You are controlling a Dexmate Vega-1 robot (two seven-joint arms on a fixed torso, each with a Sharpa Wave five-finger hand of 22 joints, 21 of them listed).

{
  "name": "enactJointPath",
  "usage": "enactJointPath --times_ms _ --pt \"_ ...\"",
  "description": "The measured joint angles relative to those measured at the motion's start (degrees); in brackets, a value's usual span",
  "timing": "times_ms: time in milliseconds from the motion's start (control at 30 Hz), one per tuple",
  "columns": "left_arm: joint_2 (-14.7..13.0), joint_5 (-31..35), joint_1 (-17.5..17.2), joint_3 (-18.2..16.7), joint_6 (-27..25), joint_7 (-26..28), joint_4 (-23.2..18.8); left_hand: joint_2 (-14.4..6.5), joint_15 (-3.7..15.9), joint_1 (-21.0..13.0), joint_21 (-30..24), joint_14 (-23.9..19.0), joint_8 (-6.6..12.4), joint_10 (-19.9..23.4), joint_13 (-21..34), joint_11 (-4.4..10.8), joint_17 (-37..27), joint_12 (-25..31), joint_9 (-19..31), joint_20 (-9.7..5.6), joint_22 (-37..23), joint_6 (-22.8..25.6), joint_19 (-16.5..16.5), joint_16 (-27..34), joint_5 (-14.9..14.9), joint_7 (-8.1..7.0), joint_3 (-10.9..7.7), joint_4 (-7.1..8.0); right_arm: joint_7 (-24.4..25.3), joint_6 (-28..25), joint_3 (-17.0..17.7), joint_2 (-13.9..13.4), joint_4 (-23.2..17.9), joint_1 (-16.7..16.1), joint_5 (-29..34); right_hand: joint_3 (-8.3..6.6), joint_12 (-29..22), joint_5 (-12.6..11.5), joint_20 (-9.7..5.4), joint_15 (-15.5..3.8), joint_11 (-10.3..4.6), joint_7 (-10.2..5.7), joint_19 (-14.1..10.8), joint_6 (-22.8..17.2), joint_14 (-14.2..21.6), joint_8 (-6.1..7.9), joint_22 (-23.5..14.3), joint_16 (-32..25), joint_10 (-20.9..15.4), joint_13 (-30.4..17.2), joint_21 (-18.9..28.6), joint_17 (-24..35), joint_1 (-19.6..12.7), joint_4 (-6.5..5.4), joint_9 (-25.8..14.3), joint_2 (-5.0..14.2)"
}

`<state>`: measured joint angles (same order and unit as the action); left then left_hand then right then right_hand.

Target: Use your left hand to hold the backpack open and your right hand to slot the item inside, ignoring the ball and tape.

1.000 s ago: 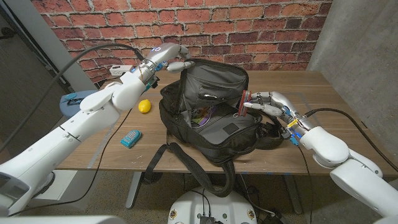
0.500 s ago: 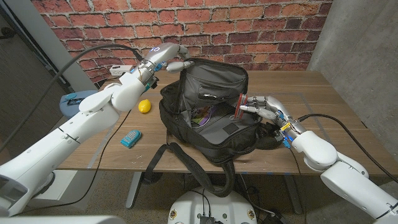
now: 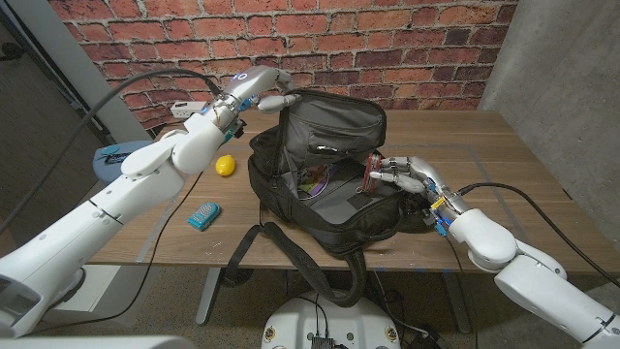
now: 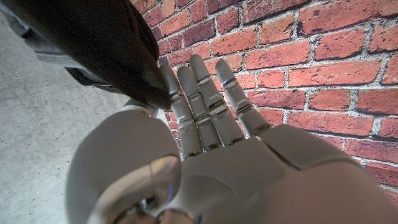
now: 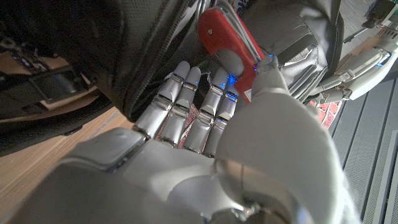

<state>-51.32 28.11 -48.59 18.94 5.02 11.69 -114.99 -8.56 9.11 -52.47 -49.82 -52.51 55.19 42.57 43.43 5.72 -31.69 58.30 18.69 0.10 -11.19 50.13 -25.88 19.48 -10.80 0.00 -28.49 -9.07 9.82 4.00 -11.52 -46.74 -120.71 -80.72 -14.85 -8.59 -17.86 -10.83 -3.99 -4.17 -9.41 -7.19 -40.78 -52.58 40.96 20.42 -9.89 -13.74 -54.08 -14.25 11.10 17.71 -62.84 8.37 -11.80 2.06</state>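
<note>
While the left hand (image 3: 260,89) is gripping the limp backpack (image 3: 329,174) flap, the right hand (image 3: 407,176) is pinching the thin, stiff, seemingly light red item (image 3: 371,171) by its edge.

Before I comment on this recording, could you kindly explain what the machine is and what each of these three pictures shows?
It is a fixed two-armed robot with humanlike hands at a wooden table. The wide picture comes from its head camera; the other two come from cameras on its wrists. The left hand grips the top edge of a black backpack, holding it open. The right hand holds a flat red item at the opening. A yellow ball and a teal tape lie on the table beside the backpack.
</note>
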Motion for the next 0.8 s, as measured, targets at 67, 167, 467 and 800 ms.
enactJointPath --times_ms 67,167,467,800 --pt "-0.05 -0.08 -0.3 -0.25 0.04 0.17 -0.07 0.0 0.0 0.0 0.0 0.0 0.0 0.0 0.0 0.0 -0.05 0.0 -0.01 0.0 0.0 -0.21 0.0 0.0 0.0 0.21 0.0 0.0 0.36 -0.49 -0.66 -0.31 0.0 0.38 0.48 0.0 0.0 0.02 0.0 0.0 0.2 0.0 0.0 0.0 0.0 0.0 0.0 0.0 0.2 0.0 0.0 0.0 -0.01 0.0 0.0 0.01" --pt "-0.09 -0.19 -0.47 -0.36 0.12 0.41 -0.1 0.0 0.0 0.0 0.0 0.0 0.0 0.0 0.0 0.0 -0.05 0.0 0.04 0.0 0.0 -0.3 0.0 0.0 0.0 0.3 0.0 0.0 0.53 -0.74 -1.42 -0.69 0.0 0.87 0.76 0.0 0.0 0.03 0.0 0.0 0.29 0.0 0.0 0.01 0.0 -0.03 0.0 0.0 0.29 0.0 0.0 0.0 -0.52 0.0 0.0 0.23" --pt "-0.16 -0.42 -1.38 -0.91 0.29 0.95 -0.16 0.0 0.0 0.0 -0.5 0.0 -0.01 0.0 -0.02 0.0 0.01 0.44 -0.1 0.0 0.0 -0.3 0.0 0.01 0.0 0.3 0.0 0.0 1.57 -2.3 -3.7 -2.23 0.13 2.65 4.37 0.0 0.01 0.04 0.0 0.0 0.19 0.0 0.0 0.01 0.0 -0.13 0.0 0.0 0.4 -0.28 0.0 -0.01 -0.5 0.0 0.01 0.25" --pt "0.01 -0.6 -1.6 -0.97 0.26 1.05 -0.17 0.0 0.0 0.0 -0.5 0.0 -0.01 0.0 -0.18 0.0 -0.05 0.44 -0.1 -0.01 0.0 -0.3 0.63 0.02 0.01 0.3 0.0 0.0 2.23 -3.08 -5.86 -3.83 0.47 4.63 8.52 0.24 0.01 0.08 0.0 0.0 0.19 0.0 -0.01 0.01 0.0 -0.46 0.0 0.0 0.4 -0.35 0.0 0.18 -0.43 -0.23 0.01 0.32"
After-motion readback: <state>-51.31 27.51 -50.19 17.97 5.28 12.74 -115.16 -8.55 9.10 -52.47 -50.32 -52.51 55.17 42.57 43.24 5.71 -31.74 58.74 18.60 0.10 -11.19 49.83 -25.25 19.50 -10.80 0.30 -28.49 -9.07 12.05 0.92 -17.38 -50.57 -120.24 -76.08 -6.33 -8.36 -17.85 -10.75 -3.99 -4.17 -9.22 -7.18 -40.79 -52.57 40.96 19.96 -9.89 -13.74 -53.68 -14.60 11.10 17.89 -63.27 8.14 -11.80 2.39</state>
